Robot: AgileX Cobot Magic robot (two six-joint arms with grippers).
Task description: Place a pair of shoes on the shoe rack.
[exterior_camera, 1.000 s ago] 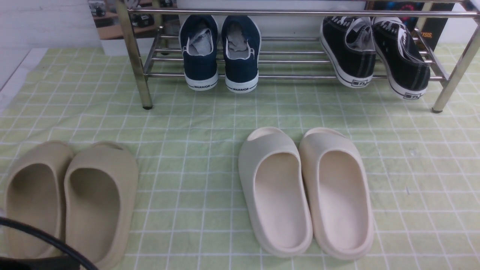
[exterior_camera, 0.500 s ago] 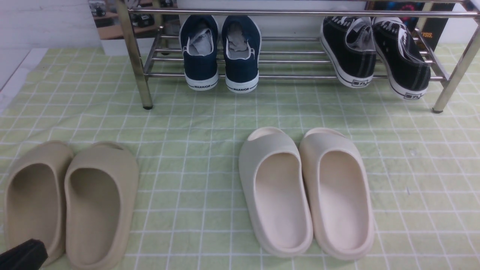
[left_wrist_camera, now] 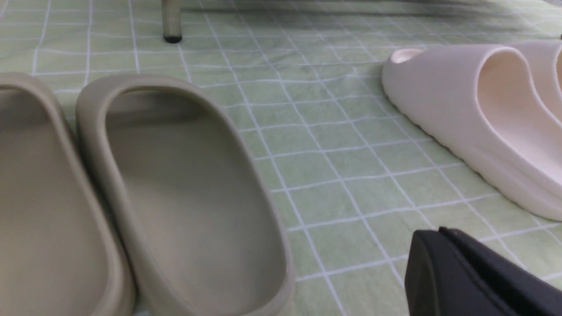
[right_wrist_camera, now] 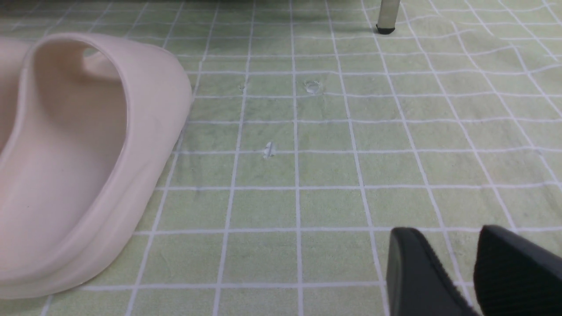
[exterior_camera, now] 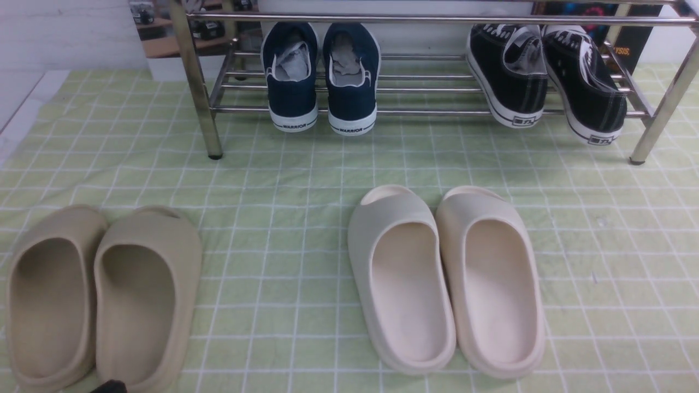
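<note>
The pair of shoes, navy slip-ons with white soles, stands side by side on the lower bars of the shoe rack (exterior_camera: 437, 19), left shoe (exterior_camera: 292, 98) and right shoe (exterior_camera: 352, 101), heels toward me. Both grippers are low over the cloth, far in front of the rack. My left gripper (left_wrist_camera: 441, 232) is shut with nothing in it, beside the tan slides; only a black sliver of it (exterior_camera: 111, 387) shows in the front view. My right gripper (right_wrist_camera: 445, 232) stands open and empty, a gap between its fingers, and is out of the front view.
Black lace-up sneakers (exterior_camera: 546, 76) sit on the rack's right side. Tan slides (exterior_camera: 98, 295) lie at the near left, cream slides (exterior_camera: 448, 278) at the near middle, all on a green checked cloth (exterior_camera: 284, 180). Rack legs (left_wrist_camera: 171, 22) (right_wrist_camera: 386, 17) stand on it.
The black part of my left arm has drawn back down almost out of the front view's lower left corner. The shoes and slides have not moved.
</note>
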